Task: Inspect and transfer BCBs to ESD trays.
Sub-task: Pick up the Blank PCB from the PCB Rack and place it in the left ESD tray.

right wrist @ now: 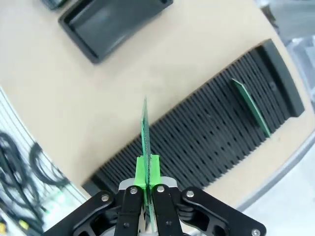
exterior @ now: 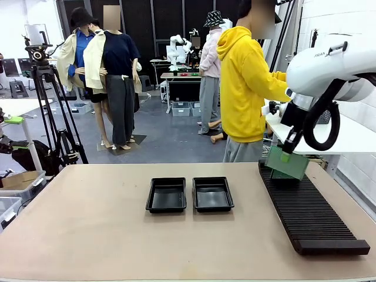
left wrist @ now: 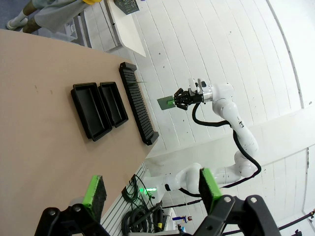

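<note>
My right gripper (exterior: 286, 155) is shut on a green BCB (exterior: 289, 163) and holds it above the far end of the slotted rack (exterior: 308, 214). In the right wrist view the gripper (right wrist: 147, 173) pinches the BCB (right wrist: 145, 129) edge-on over the rack (right wrist: 206, 140). A second BCB (right wrist: 251, 107) stands tilted in a slot near one end of the rack. Two black ESD trays (exterior: 167, 195) (exterior: 212, 194) lie side by side mid-table with nothing in them. My left gripper (left wrist: 152, 189) hangs open high above the table, far from the trays (left wrist: 91, 112) and the held BCB (left wrist: 166, 102).
A person in a yellow hoodie (exterior: 247, 88) stands at the far right edge of the table, turned toward a white side table (exterior: 352, 138). A tripod (exterior: 50, 111) stands off the far left corner. Bare tabletop (exterior: 82, 223) spreads left of the trays.
</note>
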Robot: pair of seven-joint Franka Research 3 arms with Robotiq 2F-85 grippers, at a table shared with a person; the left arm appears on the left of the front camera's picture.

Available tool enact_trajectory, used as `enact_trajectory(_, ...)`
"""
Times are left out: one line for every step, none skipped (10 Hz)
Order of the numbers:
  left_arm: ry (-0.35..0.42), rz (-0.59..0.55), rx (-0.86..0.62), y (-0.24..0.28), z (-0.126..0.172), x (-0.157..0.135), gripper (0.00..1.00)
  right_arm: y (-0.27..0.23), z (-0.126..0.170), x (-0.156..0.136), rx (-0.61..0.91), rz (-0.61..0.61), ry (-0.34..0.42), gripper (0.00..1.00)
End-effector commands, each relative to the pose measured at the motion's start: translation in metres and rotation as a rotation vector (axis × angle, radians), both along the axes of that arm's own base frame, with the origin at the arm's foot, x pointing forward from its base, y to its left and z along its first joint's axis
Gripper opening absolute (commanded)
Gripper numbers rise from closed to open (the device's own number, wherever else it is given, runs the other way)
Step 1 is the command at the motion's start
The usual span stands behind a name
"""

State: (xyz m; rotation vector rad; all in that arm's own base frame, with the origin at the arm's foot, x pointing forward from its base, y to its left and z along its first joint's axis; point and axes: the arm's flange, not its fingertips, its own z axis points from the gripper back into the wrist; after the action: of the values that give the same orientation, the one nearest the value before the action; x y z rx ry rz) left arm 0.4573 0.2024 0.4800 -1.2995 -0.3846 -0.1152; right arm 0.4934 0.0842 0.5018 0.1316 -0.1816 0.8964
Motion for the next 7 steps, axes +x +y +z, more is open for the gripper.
enact_trajectory(0.008,0.012,-0.002,0.0,0.004,0.0,1.0,0.029,0.001,0.004,0.031,-0.172,-0.006,0.0)
enact_trajectory(0.008,0.012,-0.002,0.0,0.004,0.0,1.0,0.04,0.004,0.007,0.062,-0.225,0.033,0.0)
enact_trajectory(0.008,0.012,-0.002,0.0,0.004,0.0,1.0,0.053,0.008,0.01,0.117,-0.276,0.088,0.0)
enact_trajectory(0.008,0.012,-0.002,0.0,0.004,0.0,1.0,0.068,0.011,0.014,0.139,-0.353,0.094,0.0)
enact_trajectory(0.008,0.012,-0.002,0.0,0.004,0.0,1.0,0.087,0.012,0.018,0.173,-0.427,0.103,0.0)
enact_trajectory(0.008,0.012,-0.002,0.0,0.004,0.0,1.0,0.103,0.014,0.018,0.209,-0.482,0.099,0.0)
enact_trajectory(0.008,0.012,-0.002,0.0,0.004,0.0,1.0,0.117,0.014,0.019,0.231,-0.557,0.084,0.0)
